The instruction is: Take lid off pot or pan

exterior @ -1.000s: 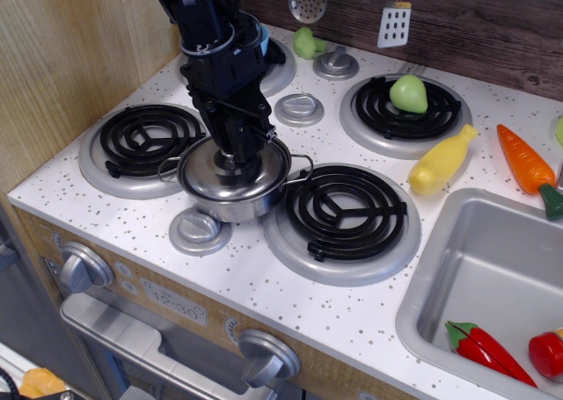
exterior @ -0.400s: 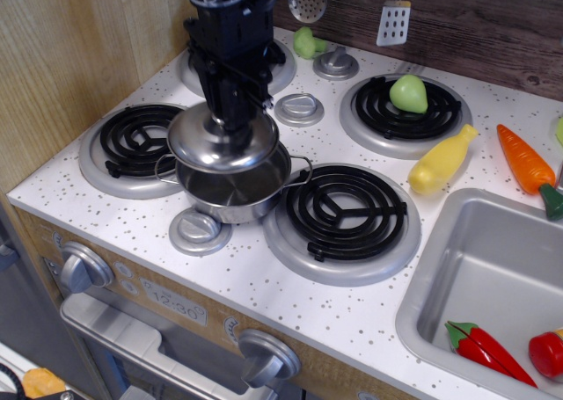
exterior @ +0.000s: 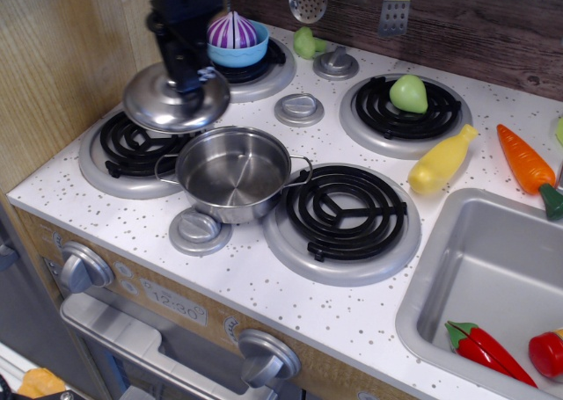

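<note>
The shiny steel pot (exterior: 232, 173) stands open and empty on the speckled stovetop between the two front burners, its wire loop handles out to the sides. My black gripper (exterior: 188, 79) is shut on the knob of the domed steel lid (exterior: 174, 103). It holds the lid in the air above the front left burner (exterior: 132, 145), up and to the left of the pot. The knob itself is hidden by the fingers.
A blue bowl with a purple onion (exterior: 236, 38) sits on the back left burner. A green pear (exterior: 408, 93) sits on the back right burner. A yellow squash (exterior: 442, 160), a carrot (exterior: 525, 162) and the sink (exterior: 493, 277) are to the right.
The lid was on the pot one second ago. My gripper has lifted it off and carried it up and to the left, uncovering the pot and the blue bowl.
</note>
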Robot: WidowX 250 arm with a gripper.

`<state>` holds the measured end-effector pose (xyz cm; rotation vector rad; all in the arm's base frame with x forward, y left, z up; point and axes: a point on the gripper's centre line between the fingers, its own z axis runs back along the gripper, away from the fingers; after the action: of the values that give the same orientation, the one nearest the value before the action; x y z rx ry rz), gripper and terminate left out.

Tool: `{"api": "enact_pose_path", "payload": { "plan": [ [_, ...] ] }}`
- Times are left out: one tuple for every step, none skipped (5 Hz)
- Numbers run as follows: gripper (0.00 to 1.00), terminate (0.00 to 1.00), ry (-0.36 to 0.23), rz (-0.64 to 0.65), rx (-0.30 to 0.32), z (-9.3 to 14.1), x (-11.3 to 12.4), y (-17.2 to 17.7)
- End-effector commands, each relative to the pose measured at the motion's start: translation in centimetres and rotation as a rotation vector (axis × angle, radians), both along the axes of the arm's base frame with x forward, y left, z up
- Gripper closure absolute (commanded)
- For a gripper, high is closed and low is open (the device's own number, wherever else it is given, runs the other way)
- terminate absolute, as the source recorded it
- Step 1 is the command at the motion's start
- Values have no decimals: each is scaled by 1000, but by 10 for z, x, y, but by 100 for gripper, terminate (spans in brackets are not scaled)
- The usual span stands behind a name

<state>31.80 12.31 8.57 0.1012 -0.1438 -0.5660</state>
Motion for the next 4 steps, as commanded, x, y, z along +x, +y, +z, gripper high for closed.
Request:
{"api": "enact_pose_path", "payload": {
  "plan": [
    [100,0,-72,-107,21,2,14,30],
    [100,0,-82,-124,-18,-15,12,39],
    [100,0,-80,-116,-53,-24,8,38],
    [0,0,-68,-84,-87,-30,0,33]
  ]
}}
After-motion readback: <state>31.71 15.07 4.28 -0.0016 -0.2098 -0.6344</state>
